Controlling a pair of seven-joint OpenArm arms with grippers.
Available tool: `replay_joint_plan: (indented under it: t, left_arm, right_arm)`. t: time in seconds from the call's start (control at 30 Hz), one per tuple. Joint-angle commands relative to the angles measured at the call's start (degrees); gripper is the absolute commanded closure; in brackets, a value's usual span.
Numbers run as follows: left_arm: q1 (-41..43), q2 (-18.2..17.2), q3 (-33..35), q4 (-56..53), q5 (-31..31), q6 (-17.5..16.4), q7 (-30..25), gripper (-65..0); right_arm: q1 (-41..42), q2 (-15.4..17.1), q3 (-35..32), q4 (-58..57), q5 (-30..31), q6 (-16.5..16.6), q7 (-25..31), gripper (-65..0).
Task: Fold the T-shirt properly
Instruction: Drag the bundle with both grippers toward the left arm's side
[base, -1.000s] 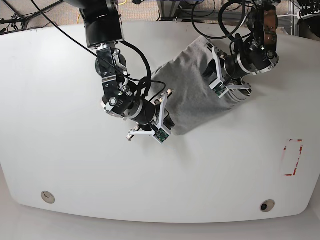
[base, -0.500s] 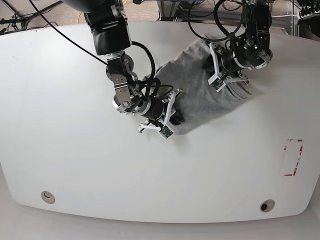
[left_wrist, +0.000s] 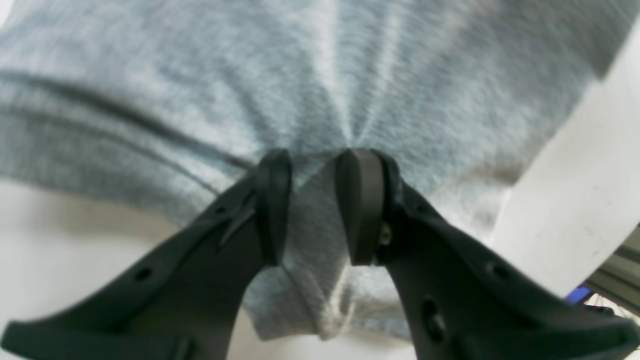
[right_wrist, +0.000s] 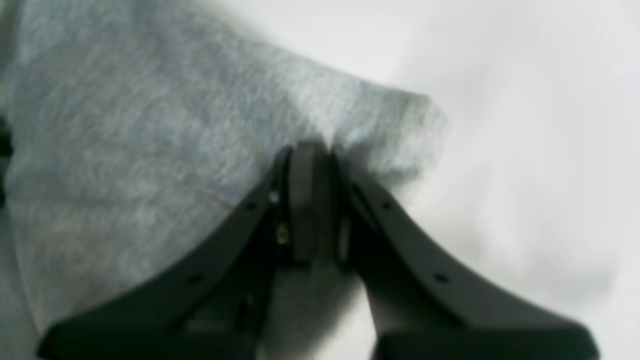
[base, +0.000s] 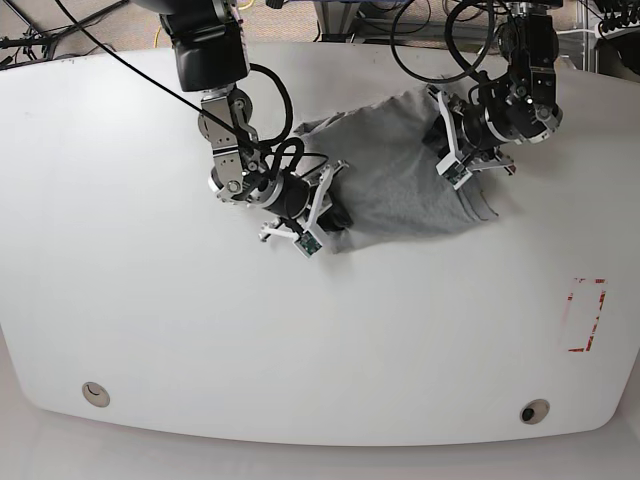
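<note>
The grey T-shirt (base: 395, 175) hangs bunched in a folded bundle above the table's back centre; no lettering shows. My left gripper (base: 458, 165) is at the bundle's right end. In the left wrist view its fingers (left_wrist: 272, 200) stand a little apart with a puckered fold of T-shirt (left_wrist: 320, 90) pinched between them, and the left gripper (left_wrist: 315, 170) is part open. My right gripper (base: 328, 212) sits at the bundle's lower left corner. Close up, the right gripper (right_wrist: 310, 165) is shut tight on the edge of the T-shirt (right_wrist: 150, 130).
The white table (base: 200, 340) stretches wide to the front and left. A red-outlined rectangle (base: 585, 315) is marked near its right edge. Two small round holes (base: 95, 392) (base: 533, 411) sit near the front edge. Cables and stands crowd the back edge.
Both grippers kept their hold. The right gripper sank and drew left in the base view, the left gripper shifted right, and the T-shirt bundle swung from a steep slant to hang flatter above the table.
</note>
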Motion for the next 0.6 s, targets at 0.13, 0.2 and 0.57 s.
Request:
replay_joint_plan:
  t: [0.13, 0.2, 0.57]
  left_arm:
    - [-5.67, -3.10, -0.28, -4.78, 1.59, 0.27, 0.97, -17.8]
    - [-7.69, -3.19, -0.28, -7.07, 1.59, 0.27, 0.97, -17.8]
    - [-18.85, -5.12, -0.28, -16.74, 1.59, 0.27, 0.97, -17.8]
  right_arm:
    - [-4.87, 0.67, 3.33, 6.68, -0.72, -0.34, -0.84, -5.2]
    - [-6.19, 0.67, 4.03, 8.00, -0.81, -0.34, -1.46, -5.2]
    - [-14.54, 0.32, 4.30, 15.12, -0.81, -0.34, -3.30, -5.2]
